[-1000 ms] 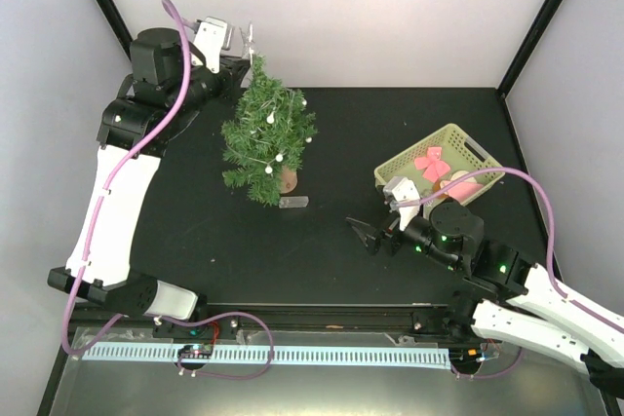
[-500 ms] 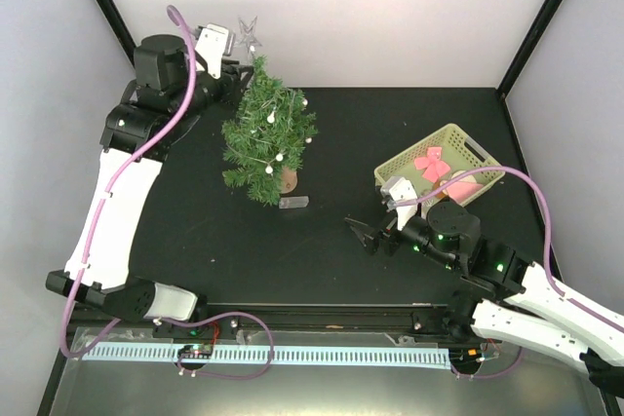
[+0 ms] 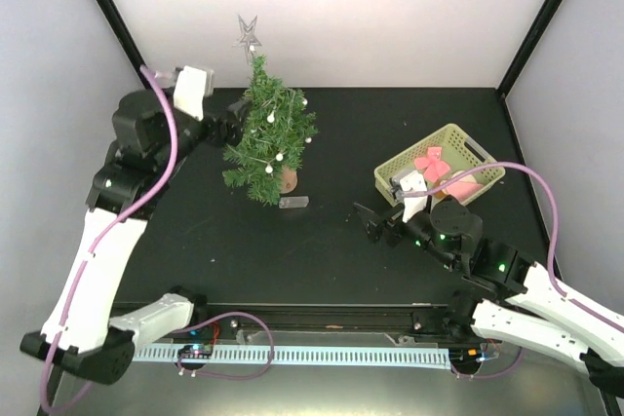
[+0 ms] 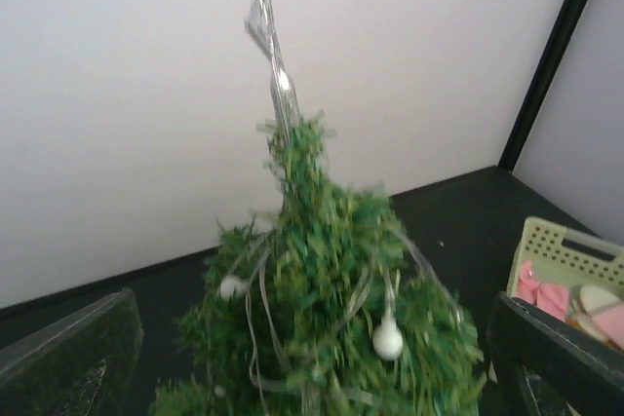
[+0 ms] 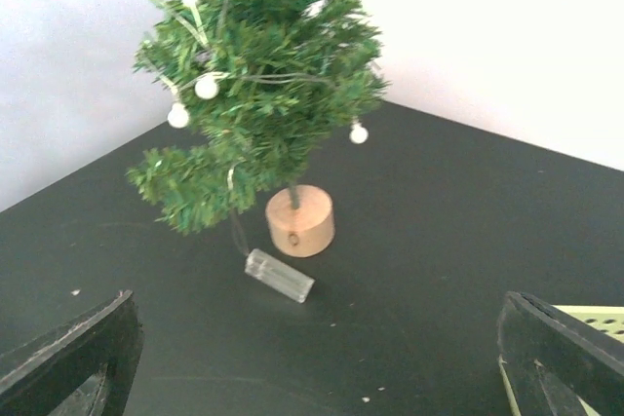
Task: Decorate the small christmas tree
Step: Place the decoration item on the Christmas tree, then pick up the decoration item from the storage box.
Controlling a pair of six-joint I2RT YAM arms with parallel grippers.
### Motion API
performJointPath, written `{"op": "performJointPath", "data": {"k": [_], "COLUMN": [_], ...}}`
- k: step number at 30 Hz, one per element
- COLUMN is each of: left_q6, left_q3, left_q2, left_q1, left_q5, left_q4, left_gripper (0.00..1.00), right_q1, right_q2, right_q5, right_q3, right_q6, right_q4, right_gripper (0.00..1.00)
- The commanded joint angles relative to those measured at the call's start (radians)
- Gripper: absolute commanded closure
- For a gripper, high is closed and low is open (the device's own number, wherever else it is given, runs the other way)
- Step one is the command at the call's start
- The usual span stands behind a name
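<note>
My left gripper [image 4: 310, 343] is spread wide and holds nothing, a finger showing on each side of the small christmas tree [image 3: 268, 143]. The tree stands upright at the back left of the black table [image 3: 390, 124]. It is a dark green bristly cone strung with white beads [image 5: 206, 87] on thin wire. A clear silvery star [image 3: 247, 32] sits on its tip, and below is a round light-wood stump [image 5: 300, 220]. My right gripper [image 3: 371, 224], also wide apart and empty, faces the tree from near the basket [image 3: 390, 174].

The top camera looked down from behind the arms; both wrist cameras faced the small christmas tree [image 3: 268, 143] close up.
</note>
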Motion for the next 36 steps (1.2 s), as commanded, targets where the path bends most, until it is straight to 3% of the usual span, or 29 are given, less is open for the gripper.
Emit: {"op": "performJointPath", "data": {"k": [1,6,10,19,22,28,36], "left_q6": [0.008,-0.008,-0.031,-0.025,-0.019,-0.022,-0.011], "left_q3": [-0.154,-0.384,-0.571,-0.888,-0.888,-0.895,-0.903], "left_q2": [-0.138,-0.318,-0.418,-0.602,-0.637,-0.660,-0.682], "left_q1": [0.006,0.006,0.006,0.006,0.006,0.005,-0.001], "left_q5": [-0.008,-0.011,0.044,0.159,0.139,0.123,0.147], "left_q4": [0.037,0.015,0.034,0.211,0.213,0.161,0.173], "left_gripper": [0.01,0.01,0.01,0.01,0.01,0.01,0.01], "right_q1": [0.003,-0.027,-0.107,-0.493,-0.582,-0.723,-0.860], "right_q2": [0.022,0.108,0.189,0.388,0.466,0.679,0.930], "right_q5": [0.166,0.247,0.220,0.067,0.077,0.096,0.074], "right_q3": [0.064,0.133,0.154,0.238,0.261,0.299,0.358], "right_q6": [-0.025,-0.063,-0.096,-0.139,-0.155,-0.158,-0.170], "right_q4": [0.014,0.006,0.031,-0.006,-0.010,-0.024,-0.009], "right_gripper": [0.00,0.00,0.00,0.02,0.11,0.50,0.68]}}
